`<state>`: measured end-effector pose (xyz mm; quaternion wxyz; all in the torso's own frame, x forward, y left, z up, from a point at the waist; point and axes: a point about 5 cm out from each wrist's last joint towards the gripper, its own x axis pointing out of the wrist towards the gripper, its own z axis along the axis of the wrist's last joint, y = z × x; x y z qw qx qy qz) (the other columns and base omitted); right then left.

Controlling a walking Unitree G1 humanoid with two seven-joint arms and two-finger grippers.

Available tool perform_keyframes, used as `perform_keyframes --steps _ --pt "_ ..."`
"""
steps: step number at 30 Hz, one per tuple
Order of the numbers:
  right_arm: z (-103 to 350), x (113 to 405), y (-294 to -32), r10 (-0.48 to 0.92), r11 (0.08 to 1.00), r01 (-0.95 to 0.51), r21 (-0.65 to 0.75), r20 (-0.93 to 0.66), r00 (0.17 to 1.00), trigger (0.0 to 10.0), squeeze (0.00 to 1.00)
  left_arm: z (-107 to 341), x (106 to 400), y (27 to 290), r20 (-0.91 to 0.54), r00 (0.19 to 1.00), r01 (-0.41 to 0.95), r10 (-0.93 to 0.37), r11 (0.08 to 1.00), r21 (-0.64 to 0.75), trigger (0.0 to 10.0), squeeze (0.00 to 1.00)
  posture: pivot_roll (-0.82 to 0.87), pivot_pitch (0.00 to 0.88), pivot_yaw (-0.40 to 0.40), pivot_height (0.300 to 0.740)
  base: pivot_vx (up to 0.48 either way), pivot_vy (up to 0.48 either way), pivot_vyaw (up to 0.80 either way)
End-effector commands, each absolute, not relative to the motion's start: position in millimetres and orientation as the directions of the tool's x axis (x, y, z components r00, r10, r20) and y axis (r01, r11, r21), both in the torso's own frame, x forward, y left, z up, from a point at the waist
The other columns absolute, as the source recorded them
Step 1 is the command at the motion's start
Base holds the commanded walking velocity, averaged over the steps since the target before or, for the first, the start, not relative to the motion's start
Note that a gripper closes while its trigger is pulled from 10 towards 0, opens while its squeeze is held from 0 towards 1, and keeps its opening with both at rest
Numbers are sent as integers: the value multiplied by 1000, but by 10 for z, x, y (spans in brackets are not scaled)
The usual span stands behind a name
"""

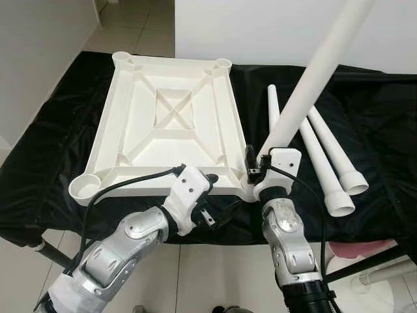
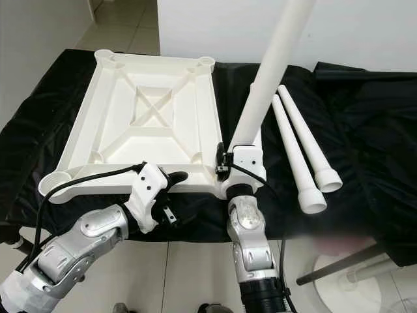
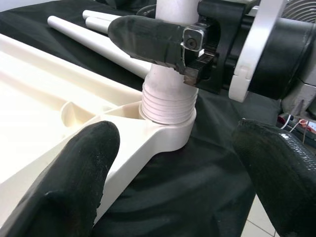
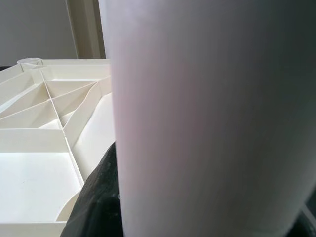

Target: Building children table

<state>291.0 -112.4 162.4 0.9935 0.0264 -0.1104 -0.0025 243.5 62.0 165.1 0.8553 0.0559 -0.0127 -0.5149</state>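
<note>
Both arms sit at the near edge of the black-covered worktop [image 1: 58,143]. Eye views: right gripper [image 1: 258,171] clamps a leg [image 1: 311,78] standing in the near-right corner socket of the upturned tabletop [image 1: 171,111]; three spare legs [image 1: 329,153] lie to the right. Count: one tabletop, four legs, four sockets, one filled.

Left wrist view: left gripper [image 3: 173,182] fingers released, apart, near that socket; leg threads still exposed.

Right wrist view: leg up close.

Step looks like screwing in leg one; next likely needs more turns, kept plumb.

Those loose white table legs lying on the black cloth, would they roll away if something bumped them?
Probably, though not straight. The loose legs are round and smooth, so a nudge should roll them; tapering, they would likely curve. They look stiff and hollow, likely light. The soft cloth may slow them.
</note>
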Motion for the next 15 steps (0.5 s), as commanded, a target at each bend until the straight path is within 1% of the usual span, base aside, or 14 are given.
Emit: perform_keyframes --steps 1,3,4,5,6,7,9,11,12,13,14,15 --pt "1444 2871 -1075 -21 996 10 87 134 991 10000 0 1644 2357 595 -52 365 928 -930 359 100 10000 0 40 124 -68 740 0 0 0" --pt "1465 2868 -1078 -12 996 -2 93 147 989 10000 0 1641 2353 589 -51 364 929 -930 358 97 10000 0 39 124 -67 740 0 0 0" --pt "1481 2865 -1086 -6 995 -10 97 157 988 10000 188 1638 2348 585 -52 362 930 -931 356 96 10000 0 39 124 -68 740 0 0 0" --pt "1511 2852 -1065 39 989 -65 133 184 982 10000 1000 1636 2344 580 -51 360 930 -932 354 94 10000 0 38 123 -68 740 0 0 0" --pt "1536 2838 -1044 63 983 -96 157 202 977 10000 1000 1634 2342 578 -51 359 931 -932 353 92 10000 0 38 123 -68 740 0 0 0" --pt "1536 2838 -1044 63 983 -96 157 202 977 10000 1000 1634 2342 578 -51 359 931 -932 353 92 10000 0 38 123 -68 740 0 0 0" --pt "1575 2840 -1056 71 983 -107 150 223 972 10000 1000 1634 2342 577 -52 358 931 -932 352 92 10000 0 37 122 -69 740 0 0 0" --pt "1623 2885 -1104 111 983 -141 120 229 967 10000 1000 1635 2343 571 -52 355 932 -933 349 94 10000 0 36 121 -70 740 0 0 0" --pt "1637 2908 -1132 120 982 -149 117 226 967 10000 984 1633 2342 567 -52 353 933 -934 348 92 10000 0 31 118 -66 740 0 0 0" --pt "1672 2930 -1158 173 972 -205 115 238 956 10000 0 1634 2340 561 -51 351 934 -935 345 91 10000 0 31 119 -68 740 0 0 0" --pt "1672 2930 -1158 173 972 -205 115 238 956 10000 0 1634 2340 561 -51 351 934 -935 345 91 10000 0 31 119 -68 740 0 0 0" --pt "1698 2939 -1175 208 964 -242 114 248 946 10000 0 1635 2339 557 -51 349 935 -936 344 90 10000 0 31 119 -68 740 0 0 0"
